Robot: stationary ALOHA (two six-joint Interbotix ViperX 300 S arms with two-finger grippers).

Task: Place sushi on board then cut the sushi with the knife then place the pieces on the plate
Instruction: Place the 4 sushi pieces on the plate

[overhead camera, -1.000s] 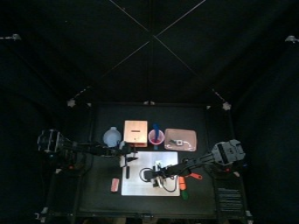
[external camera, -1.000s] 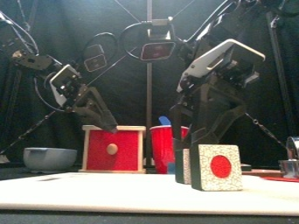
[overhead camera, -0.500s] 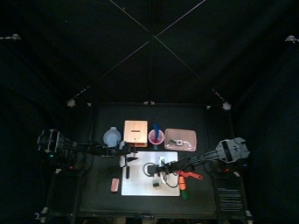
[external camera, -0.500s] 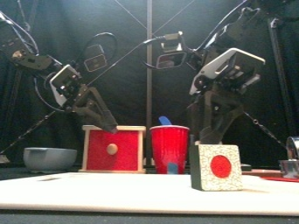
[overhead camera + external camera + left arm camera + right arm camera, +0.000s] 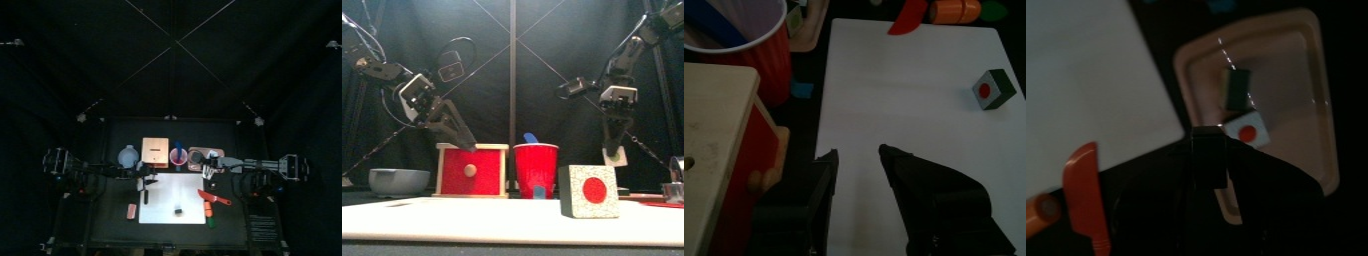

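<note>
Nearest, one sushi piece stands on the white cutting board, frontward-left of my right gripper, which has swung back over the pink tray. A second sushi piece shows at its tips, nearly delivered; whether gripped, I cannot tell. My left gripper hangs open, empty.

A flat white cutting board carries a square sushi piece. Its face is white with dark speckles around a red disc, and its side is dark green. Behind the board stand a pale wooden box with a red drawer front, a red plastic cup holding a blue toy knife, and a blue-grey bowl. Beside the board lie a flat pink tray and a red toy knife.
</note>
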